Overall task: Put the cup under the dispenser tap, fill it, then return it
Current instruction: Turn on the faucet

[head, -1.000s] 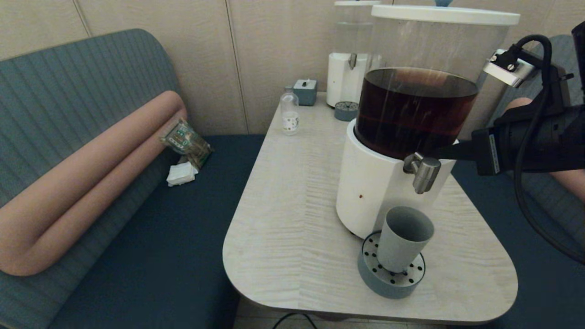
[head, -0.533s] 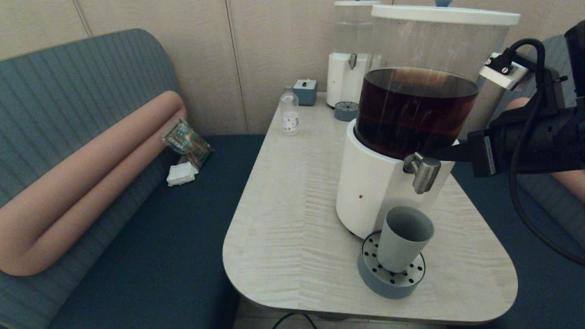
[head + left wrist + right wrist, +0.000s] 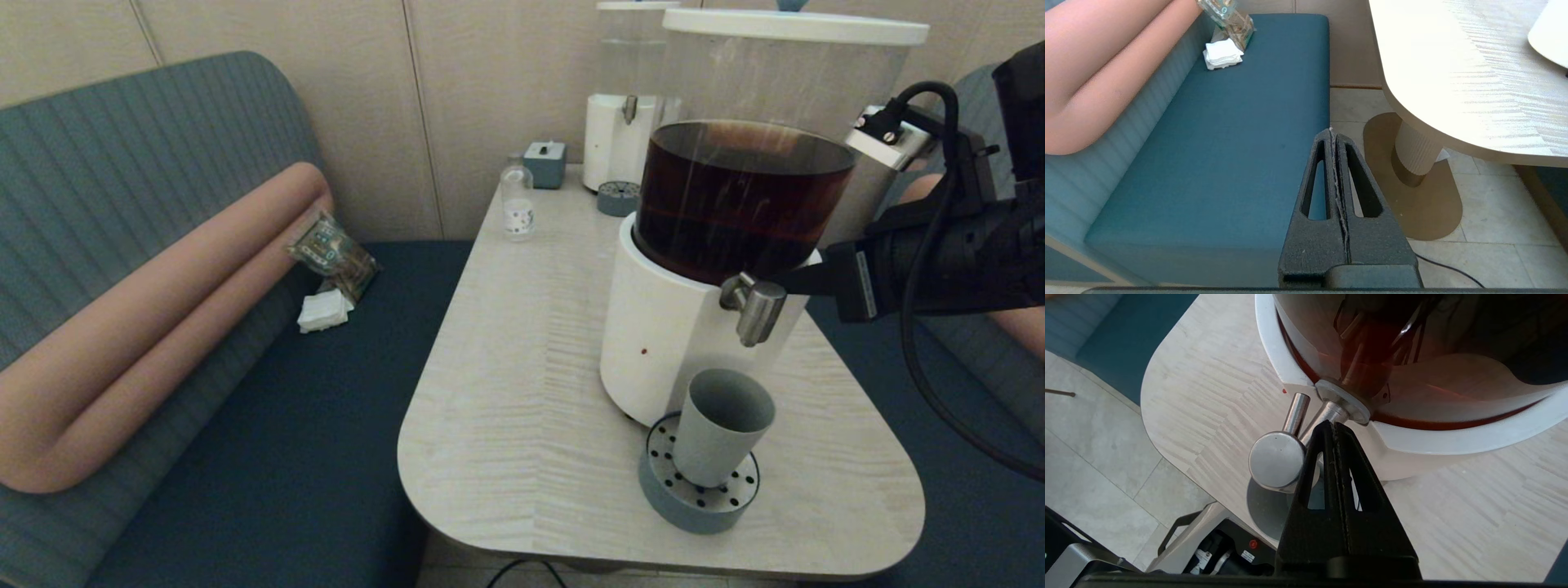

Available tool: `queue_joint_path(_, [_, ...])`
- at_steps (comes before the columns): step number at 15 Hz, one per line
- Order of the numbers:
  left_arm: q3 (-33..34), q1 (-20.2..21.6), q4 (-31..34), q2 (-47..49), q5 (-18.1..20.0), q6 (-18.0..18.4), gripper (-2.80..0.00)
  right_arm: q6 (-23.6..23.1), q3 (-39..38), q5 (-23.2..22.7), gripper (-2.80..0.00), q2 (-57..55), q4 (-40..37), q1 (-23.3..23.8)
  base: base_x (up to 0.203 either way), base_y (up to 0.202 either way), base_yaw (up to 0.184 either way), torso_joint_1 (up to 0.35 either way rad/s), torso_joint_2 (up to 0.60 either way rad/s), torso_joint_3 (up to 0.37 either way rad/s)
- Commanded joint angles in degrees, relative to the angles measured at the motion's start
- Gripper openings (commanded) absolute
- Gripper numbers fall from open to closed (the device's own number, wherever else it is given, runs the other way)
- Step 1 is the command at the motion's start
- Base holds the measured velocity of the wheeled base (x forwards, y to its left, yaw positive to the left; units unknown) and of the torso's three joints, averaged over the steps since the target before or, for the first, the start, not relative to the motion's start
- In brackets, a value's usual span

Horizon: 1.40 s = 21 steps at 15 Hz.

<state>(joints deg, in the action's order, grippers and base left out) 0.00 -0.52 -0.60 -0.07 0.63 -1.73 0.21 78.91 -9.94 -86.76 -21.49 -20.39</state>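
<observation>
The grey-green cup stands upright on a round perforated drip tray, right below the dispenser tap of the big white-based dispenser of dark brown drink. My right gripper reaches in from the right and is shut, with its tips at the tap's stem just behind the nozzle. In the right wrist view the right gripper lies beside the steel tap, above the cup. My left gripper is held up shut and empty, above bench height, away from the table.
At the table's back stand a clear-liquid dispenser with its small tray, a small glass bottle and a grey-blue box. A blue bench with a pink bolster lies to the left.
The right arm's wrist has shifted a little to the left, toward the dispenser, its fingertips staying by the tap. The cup has not moved.
</observation>
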Motion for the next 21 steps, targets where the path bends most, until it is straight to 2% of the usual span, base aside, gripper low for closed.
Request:
queue_joint_path(1, [0.1,0.0,0.0,0.0,0.0,-0.1,-2.80,-0.4,0.2,-0.2,-2.80,-0.1,-0.1,-0.1,0.000,0.000,0.000,0.000,0.00,0.000])
queue_joint_path(3, [0.1,0.0,0.0,0.0,0.0,0.0,-2.80,-1.9,0.2,-0.2,-2.80,-0.5,-0.1,-0.2,0.000,0.000,0.000,0.000,0.00,0.000])
queue_joint_path(12, [0.1,0.0,0.0,0.0,0.0,0.0,-2.80,-2.1,-0.2,-0.6,-2.80,-1.1,4.0,-3.0,0.000,0.000,0.000,0.000,0.00,0.000])
queue_joint_path(21, [0.1,0.0,0.0,0.0,0.0,0.0,-2.80,-2.8,-0.7,-1.0,-2.80,-0.9,4.3,-4.3,0.000,0.000,0.000,0.000,0.00,0.000])
